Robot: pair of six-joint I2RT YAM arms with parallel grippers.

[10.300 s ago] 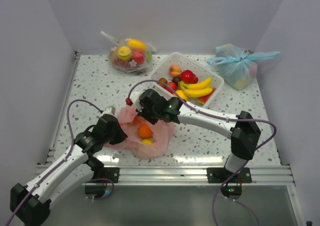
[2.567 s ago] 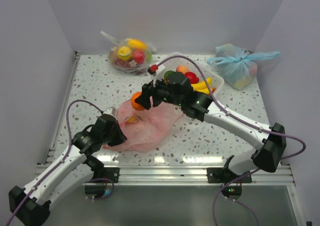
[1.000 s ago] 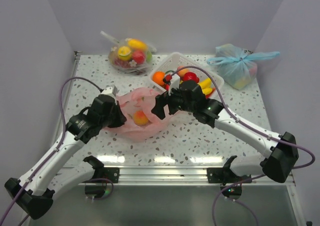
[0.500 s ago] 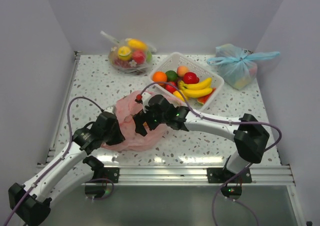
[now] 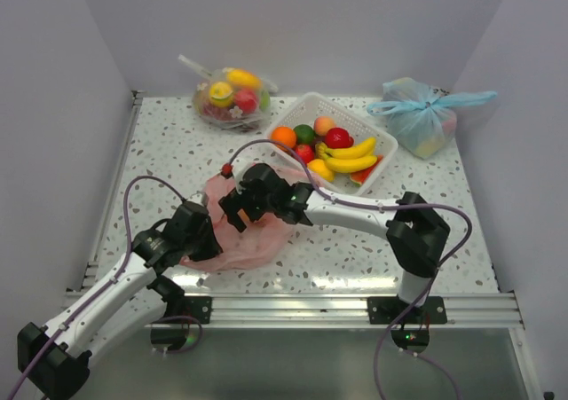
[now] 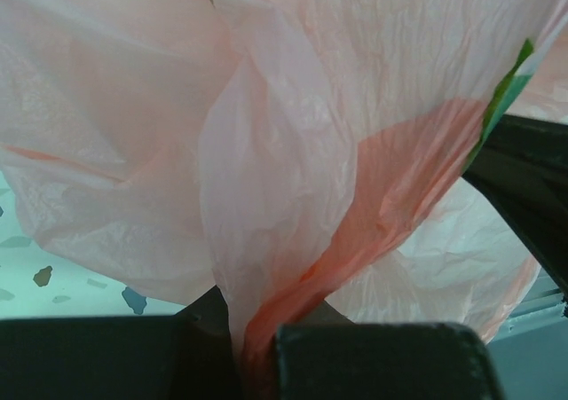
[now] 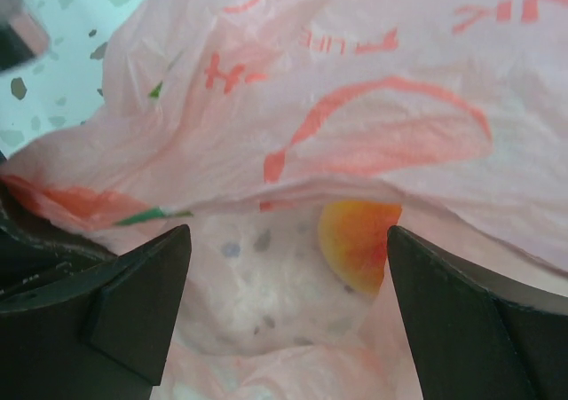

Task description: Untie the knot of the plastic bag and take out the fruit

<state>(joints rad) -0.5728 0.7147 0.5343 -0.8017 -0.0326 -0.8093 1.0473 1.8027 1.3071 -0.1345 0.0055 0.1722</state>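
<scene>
Seen from above, the plastic bag (image 5: 253, 240) lies crumpled on the counter (image 5: 160, 152). The left tool (image 5: 204, 232) is at its left edge and the right tool (image 5: 232, 214) is over its top. Only the jaws of the right tool can be made out here. Beyond the right tool stands a white basket (image 5: 389, 143) of toy fruit (image 5: 351, 162), close beside the bag.

The left wrist camera adds that the left tool's fingers (image 6: 373, 364) are clamped tight on a gathered fold of pink film, which rises ahead and fills the view.

The right wrist camera shows the right tool's fingers (image 7: 133, 302) spread wide, gripping nothing. Just ahead of them, the bag gapes around an orange-yellow fruit (image 7: 355, 240) under an overhanging fold, nearer the right-hand finger.
</scene>
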